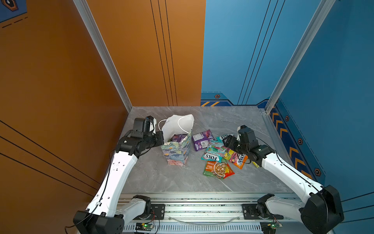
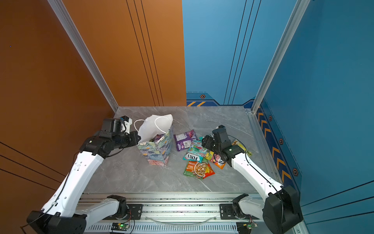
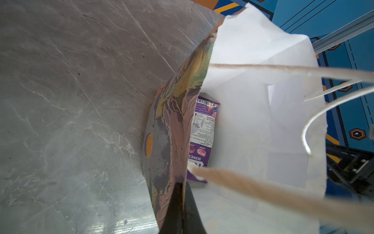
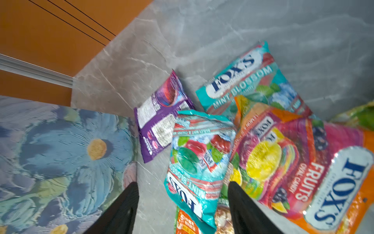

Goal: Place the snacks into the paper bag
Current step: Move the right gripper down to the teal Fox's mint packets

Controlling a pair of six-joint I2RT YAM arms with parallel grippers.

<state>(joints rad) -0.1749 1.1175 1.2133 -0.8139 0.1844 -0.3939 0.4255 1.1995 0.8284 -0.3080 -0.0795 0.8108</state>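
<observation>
Paper bag (image 1: 176, 151) holds 1 purple packet (image 3: 203, 129); left gripper (image 3: 180, 182) clamps its rim, right gripper (image 4: 182, 183) released.

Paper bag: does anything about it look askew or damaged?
Yes. The paper bag stands upright, but its far wall is creased and bent back, white lining exposed, so the mouth is misshapen. The left gripper is shut on its rim. One purple packet sits inside.

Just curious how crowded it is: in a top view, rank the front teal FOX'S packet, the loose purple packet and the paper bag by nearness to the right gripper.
1. Front teal FOX'S packet, right at the right gripper.
2. Loose purple packet, further left in the view.
3. Paper bag, farthest left.
</observation>
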